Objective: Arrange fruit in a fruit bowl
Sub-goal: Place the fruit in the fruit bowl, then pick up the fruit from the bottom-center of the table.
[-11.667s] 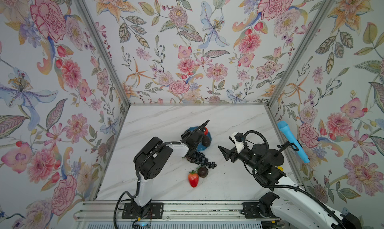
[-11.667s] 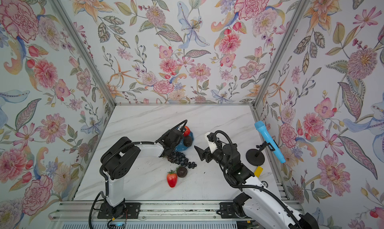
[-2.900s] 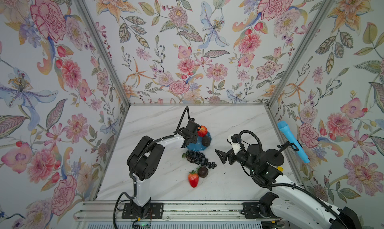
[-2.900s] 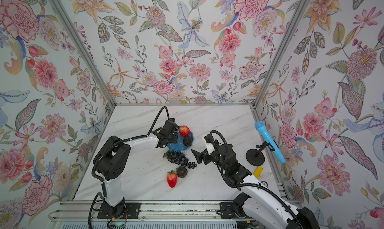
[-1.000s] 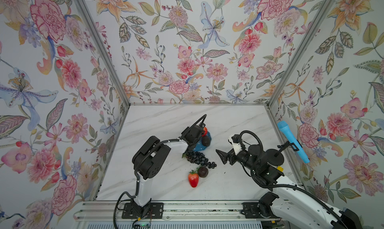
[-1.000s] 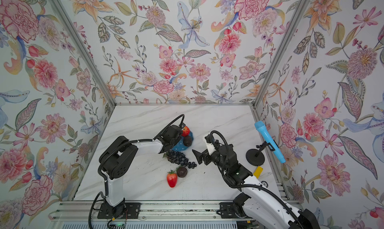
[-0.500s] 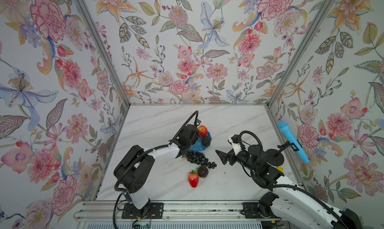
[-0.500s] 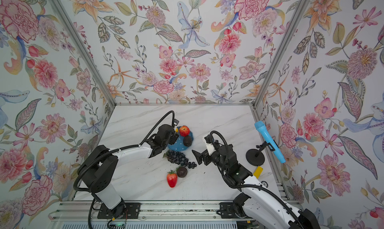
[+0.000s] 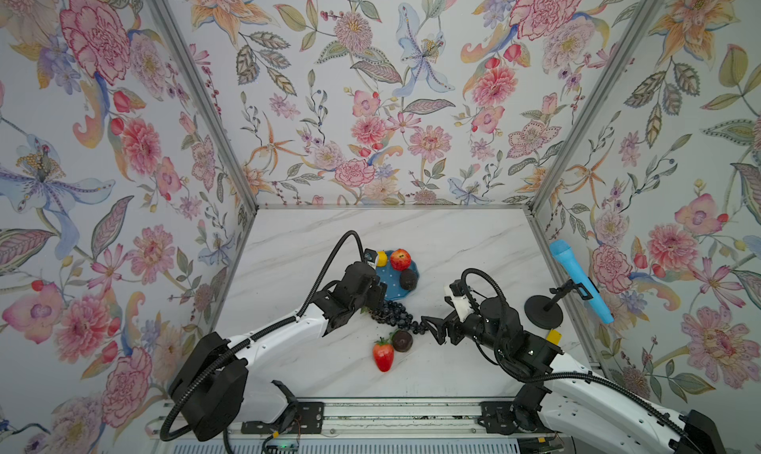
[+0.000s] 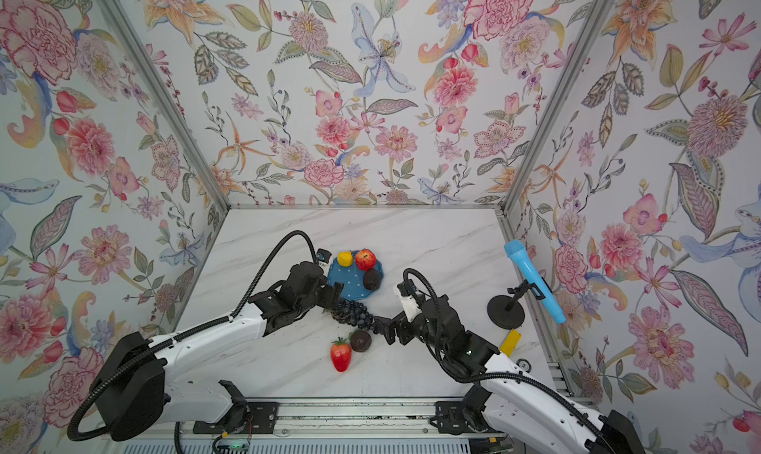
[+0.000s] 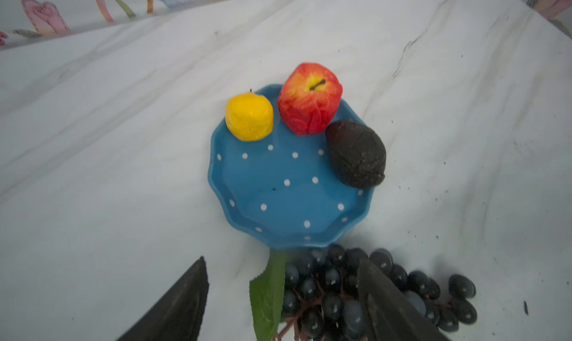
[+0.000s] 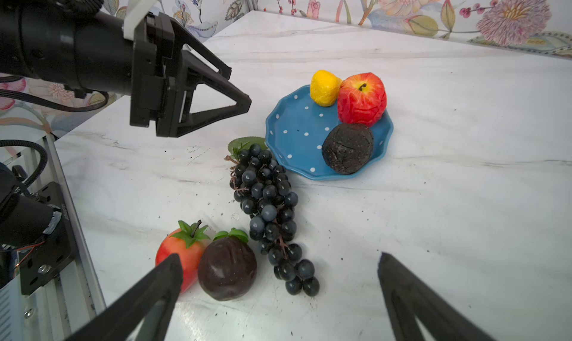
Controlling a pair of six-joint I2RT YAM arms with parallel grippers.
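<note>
The left fingers (image 11: 185,299) stand wide and empty over the dark plastic grape bunch (image 11: 325,293), which lies near the middle of the white marble tabletop (image 11: 93,169), seemingly against the shallow blue polka-dot bowl (image 11: 278,194), so a grip on few loose berries could slip or push the bowl.

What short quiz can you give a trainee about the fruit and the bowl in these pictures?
1. True or false: the avocado lies in the blue bowl.
2. How many fruits are in the blue bowl? A: two. B: three. C: five.
3. Fill in: the left gripper, jaws open, hovers near the ___ bunch.

Key:
1. True.
2. B: the yellow fruit, the apple and the avocado.
3. Grape: the grape bunch lies on the table beside the blue bowl.
</note>
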